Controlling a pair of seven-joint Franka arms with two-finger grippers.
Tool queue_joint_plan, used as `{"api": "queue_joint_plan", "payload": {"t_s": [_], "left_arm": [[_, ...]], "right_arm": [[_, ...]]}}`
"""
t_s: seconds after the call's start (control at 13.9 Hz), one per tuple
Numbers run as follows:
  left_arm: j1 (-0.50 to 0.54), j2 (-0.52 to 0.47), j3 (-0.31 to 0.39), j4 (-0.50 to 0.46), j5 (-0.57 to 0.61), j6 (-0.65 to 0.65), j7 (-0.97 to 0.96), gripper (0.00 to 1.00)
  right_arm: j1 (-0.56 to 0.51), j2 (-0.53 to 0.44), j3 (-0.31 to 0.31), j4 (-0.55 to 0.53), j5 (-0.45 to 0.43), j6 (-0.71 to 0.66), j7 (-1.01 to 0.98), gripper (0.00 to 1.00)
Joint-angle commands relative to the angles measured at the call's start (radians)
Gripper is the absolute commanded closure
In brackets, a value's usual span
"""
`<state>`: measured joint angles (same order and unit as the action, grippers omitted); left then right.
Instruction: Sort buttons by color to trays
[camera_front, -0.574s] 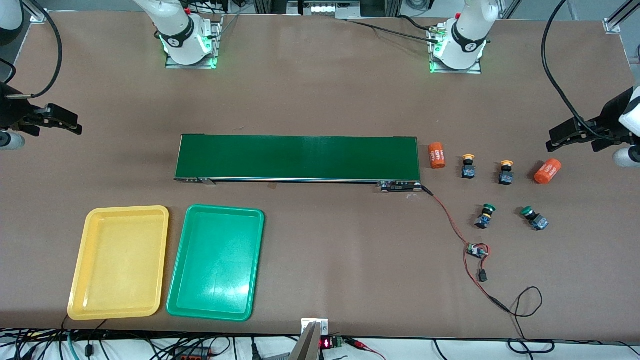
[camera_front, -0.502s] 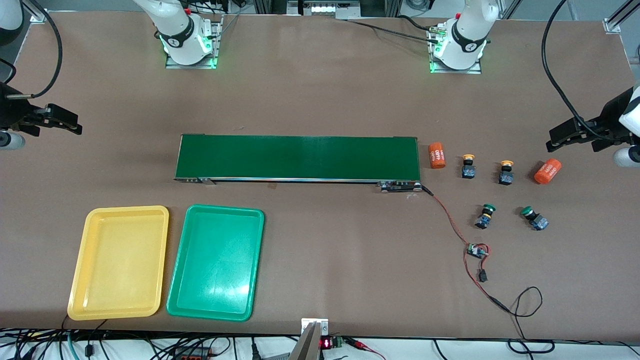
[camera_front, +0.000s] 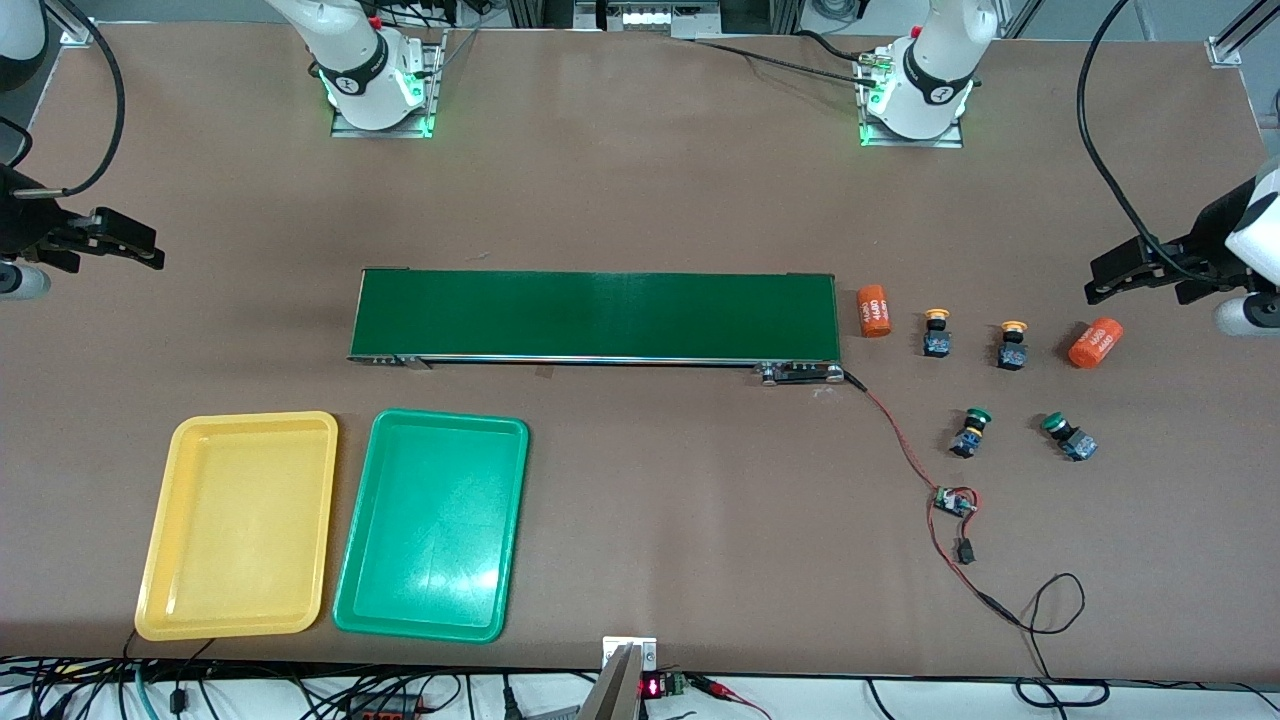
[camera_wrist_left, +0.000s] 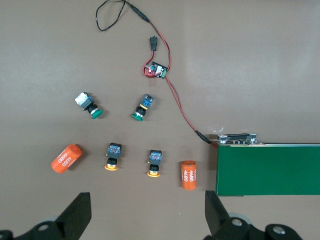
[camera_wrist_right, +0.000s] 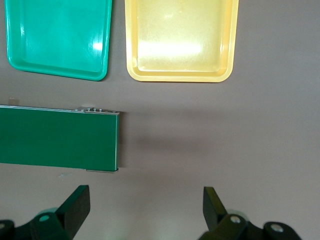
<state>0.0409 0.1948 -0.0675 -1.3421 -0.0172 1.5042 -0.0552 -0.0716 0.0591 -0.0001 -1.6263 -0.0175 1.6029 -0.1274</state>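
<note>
Four buttons (camera_front: 1010, 385) clustered on the worktop at the left arm's end, just toward the conveyor belt (camera_front: 597, 315) from the spread, empty left claw (camera_front: 1120, 272); right claw (camera_front: 130, 243) spread too, waiting well apart near the trays (camera_front: 330, 600).

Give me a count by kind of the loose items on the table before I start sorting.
Yellow-orange buttons: 2
Green buttons: 2
Orange 4680 cylinders: 2
Yellow tray: 1
Green tray: 1
Total: 8
</note>
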Motion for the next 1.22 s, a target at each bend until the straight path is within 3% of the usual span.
{"api": "queue_joint_plan", "payload": {"t_s": [0.0, 0.22, 0.36, 0.72, 0.86, 1.15], "left_arm": [[0.0, 0.058, 0.003, 0.018, -0.001, -0.012, -0.008, 0.0], [-0.087, 0.197, 0.005, 0.004, 0.132, 0.016, -0.012, 0.0], [-0.076, 0.251, 0.005, -0.014, 0.148, 0.086, -0.003, 0.0], [0.003, 0.274, -0.02, -0.244, 0.138, 0.397, 0.023, 0.0], [0.039, 0.323, -0.063, -0.249, 0.138, 0.432, 0.037, 0.0], [0.059, 0.443, -0.089, -0.249, 0.143, 0.511, 0.165, 0.0]], "right_arm": [[0.0, -0.01, 0.005, -0.003, 0.002, 0.0, 0.005, 0.0], [0.003, -0.01, 0.008, -0.003, 0.004, 0.0, 0.006, 0.0], [0.004, -0.01, 0.012, -0.004, 0.005, 0.0, 0.006, 0.0], [0.05, -0.01, 0.015, -0.003, 0.007, 0.002, 0.099, 0.0], [0.102, -0.008, 0.017, -0.003, 0.011, 0.002, 0.173, 0.0], [0.182, 0.036, 0.015, -0.006, 0.125, 0.015, 0.233, 0.0]]}}
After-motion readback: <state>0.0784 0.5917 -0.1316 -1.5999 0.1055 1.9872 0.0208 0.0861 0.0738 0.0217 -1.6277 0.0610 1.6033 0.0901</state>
